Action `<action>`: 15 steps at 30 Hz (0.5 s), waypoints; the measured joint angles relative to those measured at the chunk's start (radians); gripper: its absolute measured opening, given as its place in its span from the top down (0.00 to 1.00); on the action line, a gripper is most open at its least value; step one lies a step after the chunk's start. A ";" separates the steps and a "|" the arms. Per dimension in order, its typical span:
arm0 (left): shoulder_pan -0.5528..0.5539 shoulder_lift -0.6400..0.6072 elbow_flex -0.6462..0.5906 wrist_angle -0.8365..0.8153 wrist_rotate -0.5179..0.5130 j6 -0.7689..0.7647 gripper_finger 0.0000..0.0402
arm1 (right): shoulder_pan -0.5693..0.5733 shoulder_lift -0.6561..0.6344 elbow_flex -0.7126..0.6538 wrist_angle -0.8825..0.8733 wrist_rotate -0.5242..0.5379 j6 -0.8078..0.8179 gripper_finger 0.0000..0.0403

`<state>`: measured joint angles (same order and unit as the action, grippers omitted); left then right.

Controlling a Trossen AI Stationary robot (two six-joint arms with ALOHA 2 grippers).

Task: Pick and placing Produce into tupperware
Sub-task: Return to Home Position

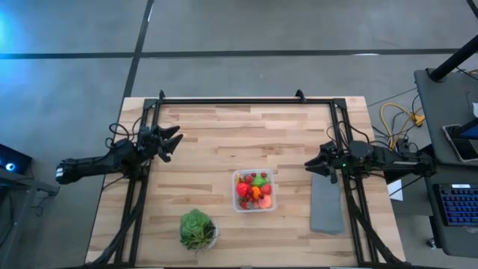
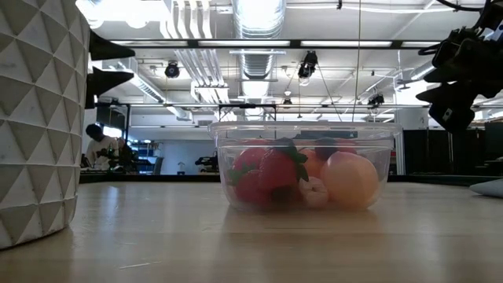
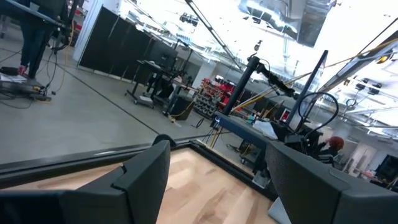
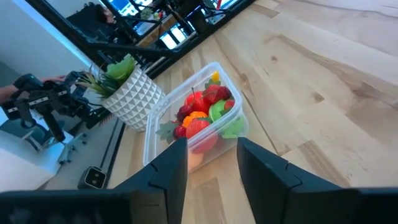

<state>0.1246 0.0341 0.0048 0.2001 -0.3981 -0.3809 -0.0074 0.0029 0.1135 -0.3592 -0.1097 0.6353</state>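
Note:
The clear tupperware (image 1: pixel 254 191) stands on the wooden table, right of centre and toward the near edge. It holds the produce (image 4: pixel 205 111): red berries with orange, lime-green and yellow pieces. In the low view the produce (image 2: pixel 302 179) fills the tupperware (image 2: pixel 305 134) up to about its rim. My left gripper (image 1: pixel 172 142) hovers open over the table's left side, well away from the tupperware, with nothing between its fingers (image 3: pixel 144 177). My right gripper (image 1: pixel 309 165) hovers partly closed at the right, its fingers (image 4: pixel 266 171) pointing toward the tupperware (image 4: pixel 163 118) and apart from it.
A leafy green plant in a white faceted pot (image 1: pixel 198 229) stands near the front edge, left of the tupperware. A flat grey slab (image 1: pixel 327 203) lies below my right gripper. Black frame rails (image 1: pixel 246 99) run along the far edge and both sides. Bare wood lies at the table's middle.

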 joint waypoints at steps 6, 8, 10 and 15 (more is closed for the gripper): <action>0.000 0.019 0.000 -0.001 0.000 0.000 0.37 | 0.000 0.000 0.000 0.000 0.000 0.000 0.68; 0.000 0.024 0.000 0.001 0.000 0.000 0.37 | 0.000 0.000 0.000 0.000 0.000 0.000 0.68; 0.000 0.030 0.000 0.000 0.000 0.000 0.37 | 0.000 0.000 0.000 0.000 0.000 0.000 0.68; 0.000 0.022 0.000 0.000 0.000 0.000 0.37 | 0.000 0.000 0.000 0.000 0.000 0.000 0.67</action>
<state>0.1246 0.0563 0.0048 0.2001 -0.3981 -0.3809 -0.0071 0.0025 0.1131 -0.3592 -0.1101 0.6354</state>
